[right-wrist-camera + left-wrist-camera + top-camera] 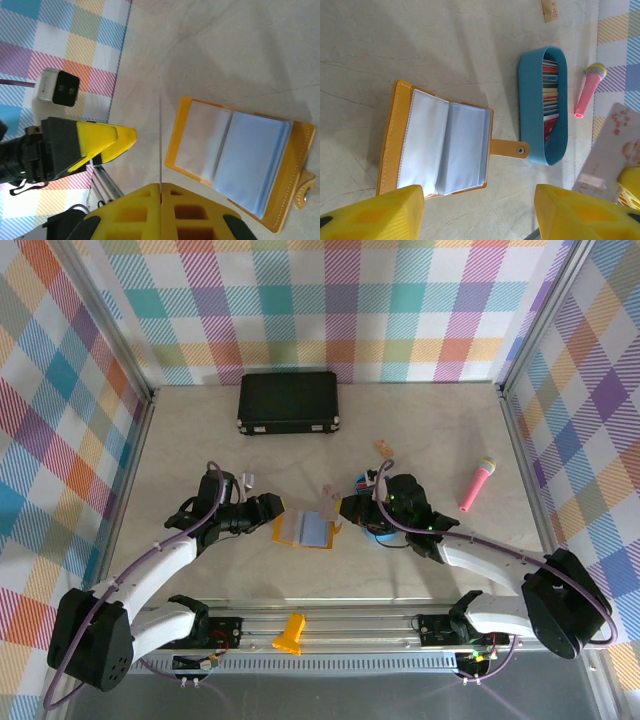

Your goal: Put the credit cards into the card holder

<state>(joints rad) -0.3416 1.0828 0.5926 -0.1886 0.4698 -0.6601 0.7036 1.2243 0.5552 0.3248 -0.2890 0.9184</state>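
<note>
The card holder point(305, 530) lies open on the table, mustard-yellow with pale blue pockets point(445, 147) and its snap tab point(509, 148) pointing at the tray. My right gripper point(161, 186) is shut on a pale pink credit card point(612, 150), seen edge-on as a thin line point(160, 130) just left of the holder point(235, 160). In the top view that gripper point(345, 508) hovers at the holder's right edge. My left gripper point(480, 220) stands open at the holder's left edge point(272, 512), with nothing between its fingers. More credit cards point(550, 95) stand in the blue oval tray point(532, 100).
A large black case point(288, 402) sits at the back. A pink toy microphone point(478, 483) lies right of the tray point(378, 532). A small tan item point(385, 448) lies behind the tray. A yellow piece point(290, 633) rests on the front rail. Plaid walls enclose three sides.
</note>
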